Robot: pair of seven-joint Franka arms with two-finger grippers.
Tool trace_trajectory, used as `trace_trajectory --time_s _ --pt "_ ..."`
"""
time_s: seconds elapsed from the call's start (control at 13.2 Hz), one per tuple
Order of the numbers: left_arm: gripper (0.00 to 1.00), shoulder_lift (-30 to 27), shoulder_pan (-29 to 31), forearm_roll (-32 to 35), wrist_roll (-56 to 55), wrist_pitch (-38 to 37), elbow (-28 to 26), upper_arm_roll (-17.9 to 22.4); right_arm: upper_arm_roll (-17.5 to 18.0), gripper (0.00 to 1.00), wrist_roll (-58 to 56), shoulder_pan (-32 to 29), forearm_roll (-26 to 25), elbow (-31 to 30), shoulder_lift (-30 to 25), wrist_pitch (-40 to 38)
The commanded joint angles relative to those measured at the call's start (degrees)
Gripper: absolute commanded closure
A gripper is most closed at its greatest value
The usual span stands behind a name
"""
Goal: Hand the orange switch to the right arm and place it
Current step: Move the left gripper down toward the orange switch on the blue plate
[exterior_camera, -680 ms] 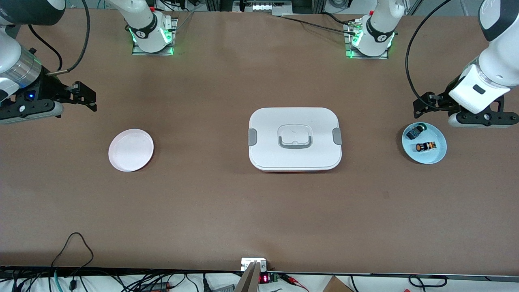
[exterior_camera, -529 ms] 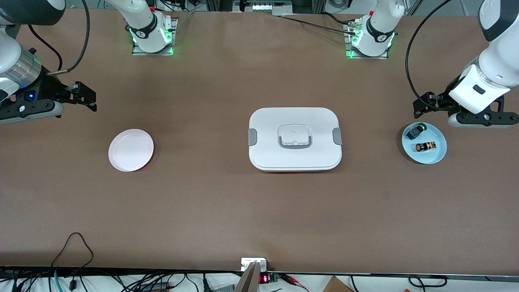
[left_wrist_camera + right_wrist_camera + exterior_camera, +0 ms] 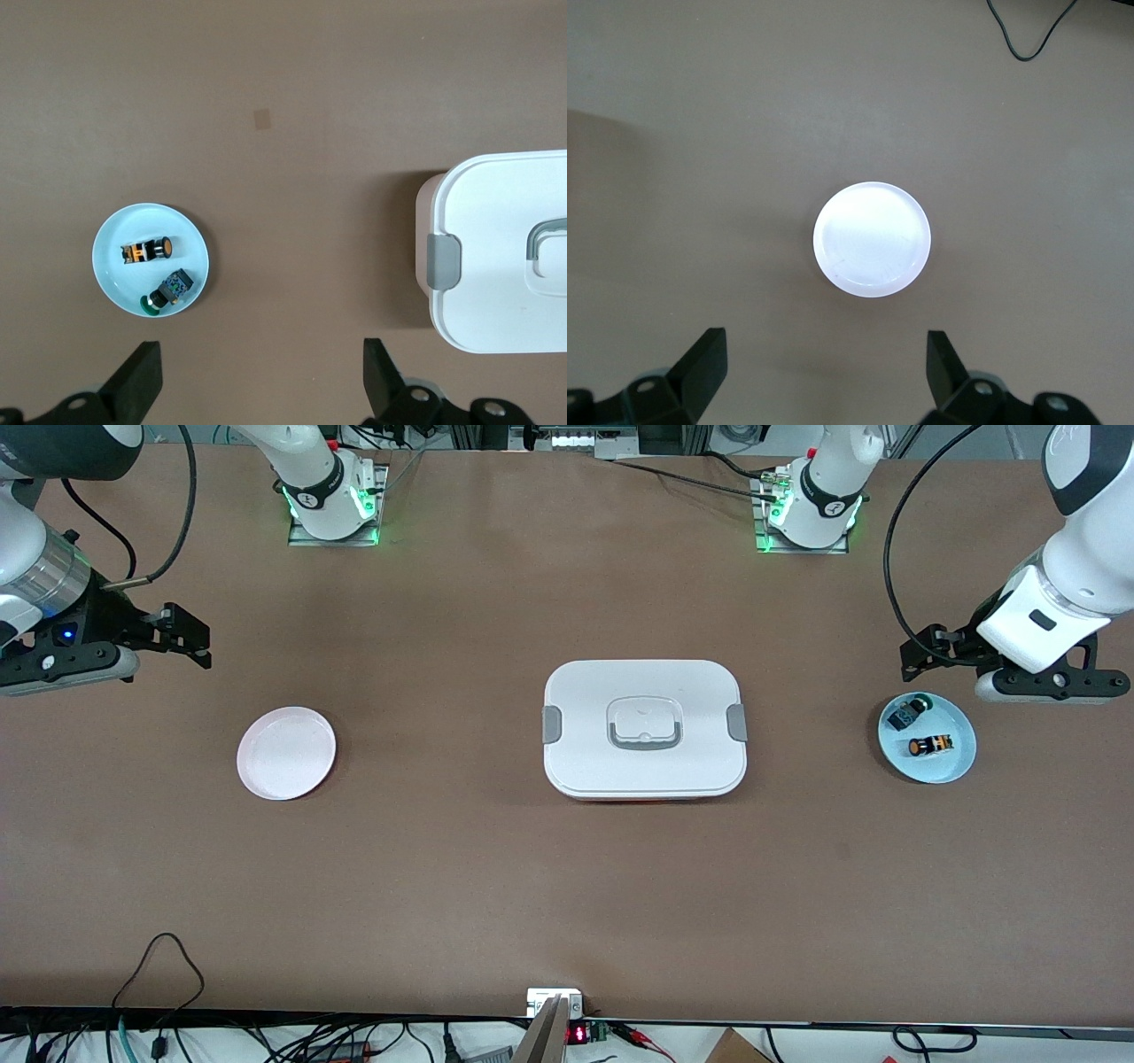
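Grippers are both hanging in the air with nothing in them. The left gripper (image 3: 926, 654) is hovering over the table just beside the pale blue plate (image 3: 957, 766), at the left arm's end of the table, its fingers (image 3: 142, 381) standing wide apart. The orange switch (image 3: 929, 745) is lying on its side on that plate, and a black-blue part with a green cap (image 3: 910, 710) is lying beside it on the same plate, farther from the front camera; the two are close but not touching. The right gripper (image 3: 188, 638) is waiting over bare table at the right arm's end, its fingers (image 3: 700, 363) also spread wide. A pink plate (image 3: 286, 753) is sitting on the table near it, nearer to the front camera than the gripper's spot. Between the two plates, a white lidded box (image 3: 644, 728) with grey side clips and a grey handle is resting in the middle of the brown table (image 3: 443, 886).
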Motion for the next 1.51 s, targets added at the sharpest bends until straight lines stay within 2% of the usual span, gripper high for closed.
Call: trace_trajectory --time_s 0.0,0.38,0.68,0.91,1.06,1.28,1.44 --pt "0.00 0.95 -0.10 -0.03 -0.18 -2.38 2.01 -0.23 0.34 0.00 0.32 -0.29 -0.26 1.30 0.52 -1.03" --pt "0.00 1.04 0.25 -0.20 0.25 -3.00 2.72 -0.23 0.25 0.00 0.23 -0.29 -0.26 1.30 0.52 -1.03" --pt "0.00 3.66 0.25 -0.56 0.08 -3.00 2.80 -0.23 0.25 0.00 0.23 -0.29 -0.26 1.30 0.60 -1.03" --pt "0.00 4.55 1.21 -0.11 0.70 -7.99 2.11 0.12 0.34 0.00 0.23 -0.29 -0.26 1.30 0.52 -1.03" --pt "0.00 6.12 3.05 -0.03 0.70 -8.01 0.79 0.29 0.25 0.00 0.23 -0.29 -0.26 1.30 0.52 -1.03" --pt "0.00 9.37 9.81 0.15 0.96 -4.34 -2.10 0.29 0.25 0.00 0.23 -0.29 -0.26 1.30 0.52 -1.03" --pt "0.00 10.08 11.06 3.11 1.83 1.89 -5.26 0.29 0.34 0.00 0.23 -0.29 -0.26 1.30 0.52 -1.03"
